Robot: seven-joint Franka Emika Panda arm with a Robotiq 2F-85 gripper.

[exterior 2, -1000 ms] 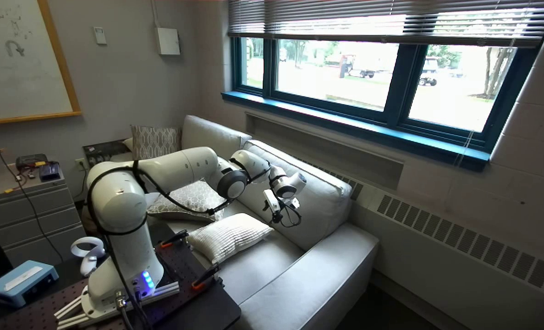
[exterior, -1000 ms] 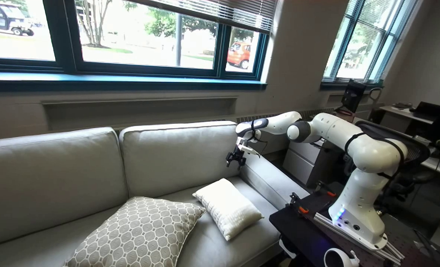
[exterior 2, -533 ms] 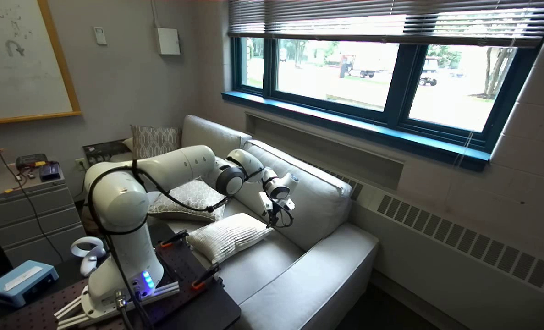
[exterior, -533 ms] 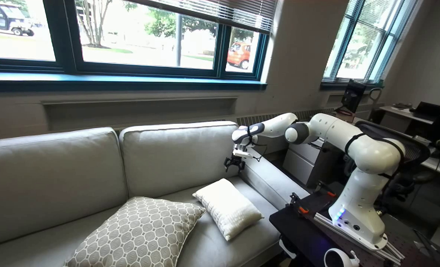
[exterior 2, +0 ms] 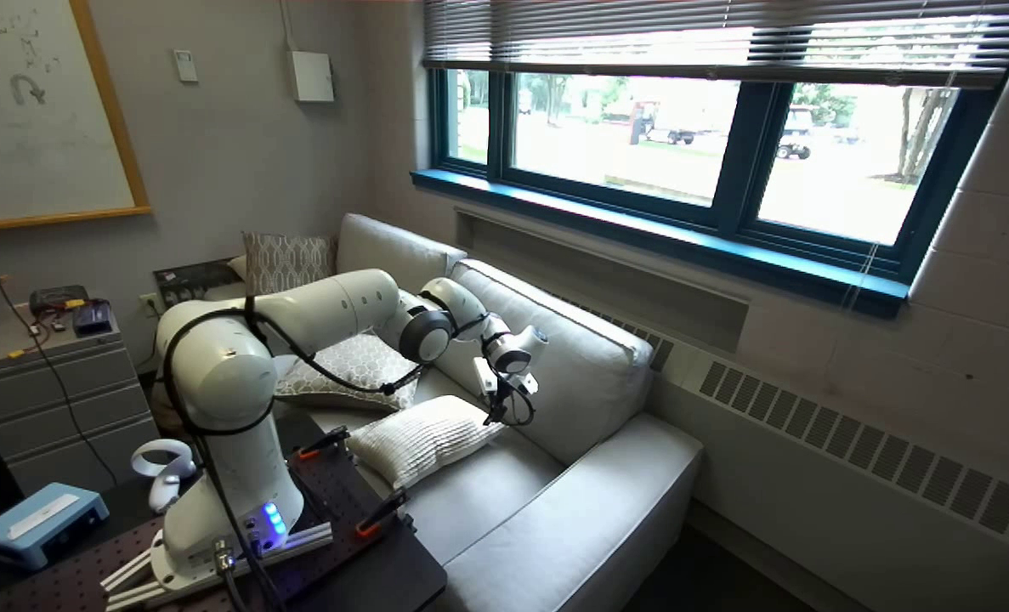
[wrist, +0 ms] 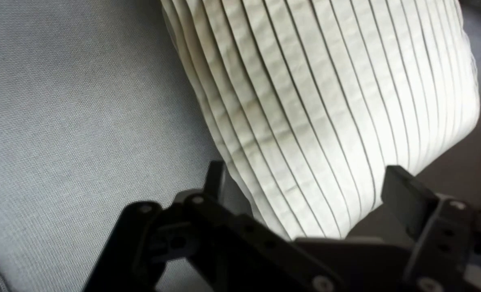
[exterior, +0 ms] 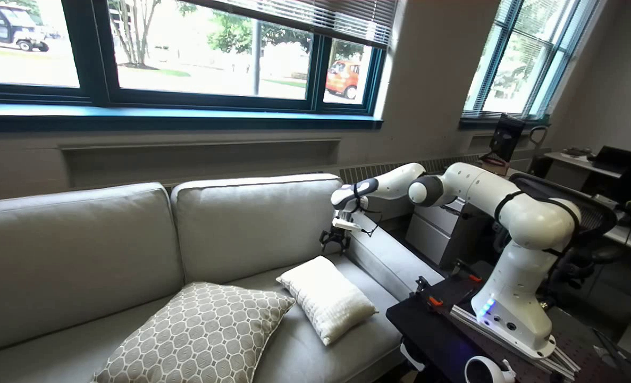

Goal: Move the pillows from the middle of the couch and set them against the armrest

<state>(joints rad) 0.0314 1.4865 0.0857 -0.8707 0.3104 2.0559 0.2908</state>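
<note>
White pillow (exterior 2: 426, 438) lies on couch (exterior 2: 513, 476). Gripper (exterior 2: 495, 413) hangs at one corner of white pillow, contact unclear. Lattice pillow (exterior 2: 364, 361) beyond white pillow, partly behind arm (exterior 2: 334, 306). Armrest (exterior 2: 589, 510) nearer than white pillow, apart.

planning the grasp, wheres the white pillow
In an exterior view, the white pillow lies on the couch, between the lattice pillow (left) and armrest (right).

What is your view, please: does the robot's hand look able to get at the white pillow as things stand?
Probably yes: the hand is open, a corner of the white pillow shows between its fingers in the wrist view, and nothing visible blocks the way.
</note>
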